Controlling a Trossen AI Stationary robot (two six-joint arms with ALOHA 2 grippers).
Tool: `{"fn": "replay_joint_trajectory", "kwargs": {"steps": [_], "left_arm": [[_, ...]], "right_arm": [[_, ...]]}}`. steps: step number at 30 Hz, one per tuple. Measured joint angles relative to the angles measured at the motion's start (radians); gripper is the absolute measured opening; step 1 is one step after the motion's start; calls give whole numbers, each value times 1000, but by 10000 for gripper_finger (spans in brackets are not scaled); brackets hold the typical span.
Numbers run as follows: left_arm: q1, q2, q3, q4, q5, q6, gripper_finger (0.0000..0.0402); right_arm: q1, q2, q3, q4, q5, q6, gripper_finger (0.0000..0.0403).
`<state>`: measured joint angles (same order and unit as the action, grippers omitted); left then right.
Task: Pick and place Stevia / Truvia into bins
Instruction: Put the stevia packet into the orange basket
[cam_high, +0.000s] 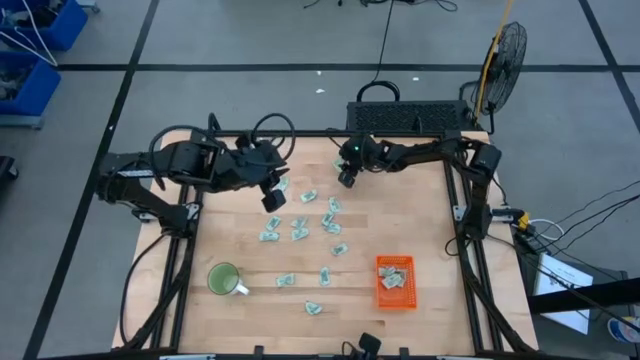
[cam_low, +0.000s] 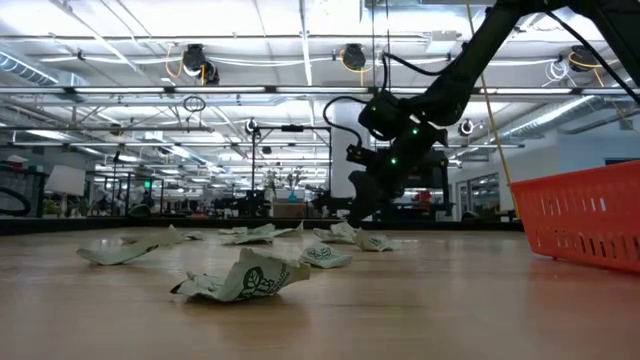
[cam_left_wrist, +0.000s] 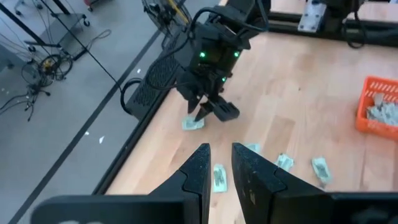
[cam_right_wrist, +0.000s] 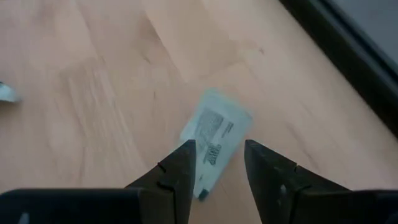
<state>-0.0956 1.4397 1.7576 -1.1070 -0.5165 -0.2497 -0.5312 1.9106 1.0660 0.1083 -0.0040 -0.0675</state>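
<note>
Several small pale green and white sachets (cam_high: 300, 228) lie flat and scattered on the wooden table; a few more lie in the orange tray (cam_high: 395, 283) near the table's front right. My right gripper (cam_right_wrist: 219, 149) is open and low over the far middle of the table. Its fingers stand on either side of one sachet (cam_right_wrist: 216, 132) that lies flat on the wood, without touching it. The left wrist view shows this gripper (cam_left_wrist: 211, 111) beside that sachet (cam_left_wrist: 193, 124). My left gripper (cam_left_wrist: 219, 152) hovers above the far left part of the scatter, open by a narrow gap.
A green mug (cam_high: 223, 278) stands near the front left. The orange tray (cam_low: 585, 215) has low slatted walls. Crumpled sachets (cam_low: 245, 280) lie toward the near edge. A black box (cam_high: 408, 117) sits beyond the far edge. Bare wood shows at the table's right side.
</note>
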Motion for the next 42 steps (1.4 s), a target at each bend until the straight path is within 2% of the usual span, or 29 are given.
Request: {"fn": "replay_joint_trajectory", "kwargs": {"steps": [5,13,20,24,29,31,38,42], "left_arm": [[-19,0,0,-4,0,0,72],[-31,0,0,-1,-3,-16,72],[-31,0,0,-1,-5,-26,72],[-31,0,0,-1,-5,-27,72],[-31,0,0,-1,-5,-29,72],[-31,0,0,-1,-5,-34,72],[-31,0,0,-1,-6,-47,72],[-31,0,0,-3,-5,-60,72]], "right_arm": [[-1,-2,-1,-16,-3,4,132],[0,11,-1,-22,-79,56,132],[9,43,3,-8,-52,23,126],[9,43,3,-12,-52,-5,95],[8,44,2,-7,-51,-30,25],[8,37,1,-8,-50,-31,9],[87,-68,-1,-73,-50,-35,13],[195,-188,-1,-287,-50,-61,5]]}}
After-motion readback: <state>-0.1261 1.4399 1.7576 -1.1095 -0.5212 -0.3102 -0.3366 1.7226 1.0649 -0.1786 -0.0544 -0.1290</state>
